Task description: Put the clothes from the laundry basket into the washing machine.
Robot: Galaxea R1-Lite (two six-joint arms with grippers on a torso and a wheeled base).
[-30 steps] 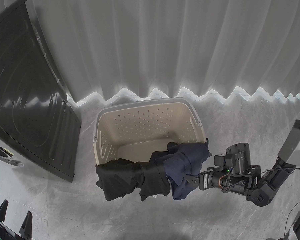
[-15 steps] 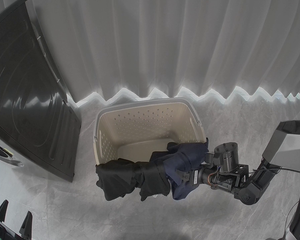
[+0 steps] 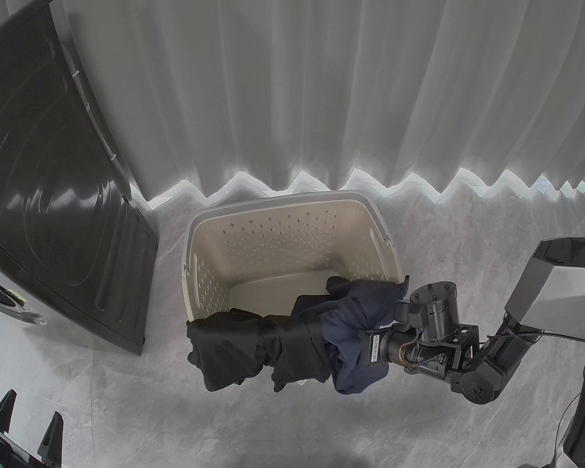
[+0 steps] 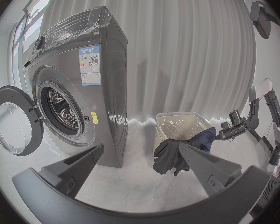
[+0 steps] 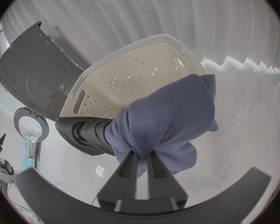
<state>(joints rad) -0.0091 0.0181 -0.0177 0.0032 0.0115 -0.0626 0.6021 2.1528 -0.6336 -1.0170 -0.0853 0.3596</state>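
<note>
1. A cream plastic laundry basket [image 3: 285, 232] with small star-shaped holes in its walls stands on the pale grey marbled floor [image 3: 175, 417], just in front of a long white pleated curtain [image 3: 305, 79].
2. A navy blue cloth garment [image 3: 361, 316] is bunched over the basket's near right corner. Part of it lies down inside the basket and part hangs outside over the rim.
3. A black cloth garment [image 3: 240, 352] is draped along the near rim beside it and sags down the outer wall. The two touch, with the navy one lapping over the black one's end.
4. The right gripper [image 5: 142, 158] is at the outer side of that corner, about level with the rim. Its two dark fingers [image 5: 127, 168] are drawn almost together, pinching a fold of the navy garment between them.
5. The left gripper [image 4: 140, 146] is held up well above the floor, well apart from the basket. Its fingers are spread wide with nothing between them.
6. The dark grey front-loading washing machine [image 4: 109, 78] stands near the basket, on the robot's left. Its round door [image 4: 14, 122] is swung wide open and the steel drum [image 4: 60, 108] shows through the opening.
</note>
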